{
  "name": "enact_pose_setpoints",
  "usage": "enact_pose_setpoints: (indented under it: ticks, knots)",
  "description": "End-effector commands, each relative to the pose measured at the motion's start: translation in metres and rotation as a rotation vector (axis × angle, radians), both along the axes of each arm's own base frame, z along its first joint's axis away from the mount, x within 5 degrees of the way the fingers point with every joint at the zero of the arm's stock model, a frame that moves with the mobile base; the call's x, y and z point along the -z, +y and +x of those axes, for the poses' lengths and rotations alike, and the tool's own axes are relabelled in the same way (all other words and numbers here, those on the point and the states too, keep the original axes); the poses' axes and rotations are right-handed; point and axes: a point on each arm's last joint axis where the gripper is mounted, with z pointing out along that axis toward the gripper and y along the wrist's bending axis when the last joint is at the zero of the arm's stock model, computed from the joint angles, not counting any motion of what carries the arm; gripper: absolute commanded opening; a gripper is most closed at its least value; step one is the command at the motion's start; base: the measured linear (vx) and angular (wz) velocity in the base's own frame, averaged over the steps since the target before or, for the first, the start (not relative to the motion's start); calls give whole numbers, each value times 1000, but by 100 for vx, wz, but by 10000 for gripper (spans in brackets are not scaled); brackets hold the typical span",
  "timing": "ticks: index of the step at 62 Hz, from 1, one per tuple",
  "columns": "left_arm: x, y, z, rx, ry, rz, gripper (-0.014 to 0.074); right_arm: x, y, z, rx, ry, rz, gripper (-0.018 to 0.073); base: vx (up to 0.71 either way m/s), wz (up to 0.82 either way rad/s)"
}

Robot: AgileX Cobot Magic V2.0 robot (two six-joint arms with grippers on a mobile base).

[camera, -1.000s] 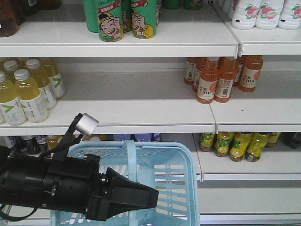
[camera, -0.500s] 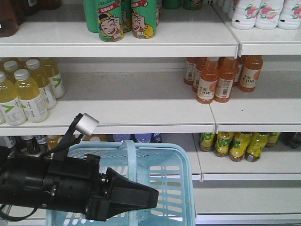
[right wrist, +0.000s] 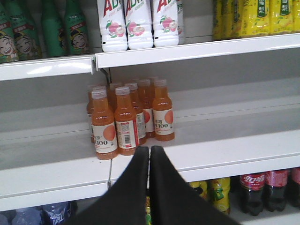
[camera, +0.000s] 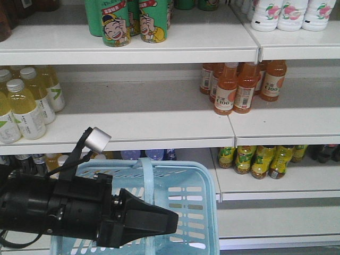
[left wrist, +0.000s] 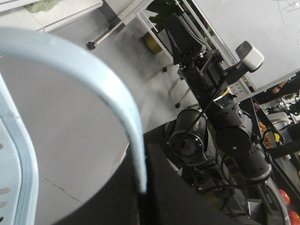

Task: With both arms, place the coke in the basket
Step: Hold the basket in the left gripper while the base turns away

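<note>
The light-blue basket [camera: 183, 171] hangs low in the front view, below the middle shelf. My left gripper [left wrist: 143, 161] is shut on the basket's hoop handle [left wrist: 79, 65]; the left arm itself crosses in front of the basket in the front view, a silver knob on a stalk above it. My right gripper [camera: 171, 219] is shut and empty. In the right wrist view the right gripper [right wrist: 150, 150] points at the shelves. Coke bottles [right wrist: 253, 186] with red labels stand on the lower shelf, down and to its right.
Orange bottles [camera: 235, 87] stand on the middle shelf, pale yellow bottles [camera: 25, 109] at its left. Green cans [camera: 130, 21] and white bottles [camera: 287, 13] fill the top shelf. Yellow-green bottles [camera: 260, 161] stand on the lower shelf. White shelf edges [camera: 159, 142] jut forward.
The shelves and their bottles have slid left and slightly up in the front view. The basket has shifted a little left. The left arm holds the same place in the frame.
</note>
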Motion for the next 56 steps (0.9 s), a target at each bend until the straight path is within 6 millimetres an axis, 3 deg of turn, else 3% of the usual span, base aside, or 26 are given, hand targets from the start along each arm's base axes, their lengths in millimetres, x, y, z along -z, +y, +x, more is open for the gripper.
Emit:
enact_pose_setpoints:
  ticks: [1,23,56]
  knots:
    - [-21,-1,-4,5,-23,-101,-6,-5,1,-1,-4,-75,-18,-8,-3,-17]
    - [-21,-1,-4,5,-23,-101,-6,-5,1,-1,-4,-75,-18,-8,-4,-35]
    - [-21,-1,-4,2,-23,-100,-6,-5,1,-1,-4,-75,-18,-8,-9,-64]
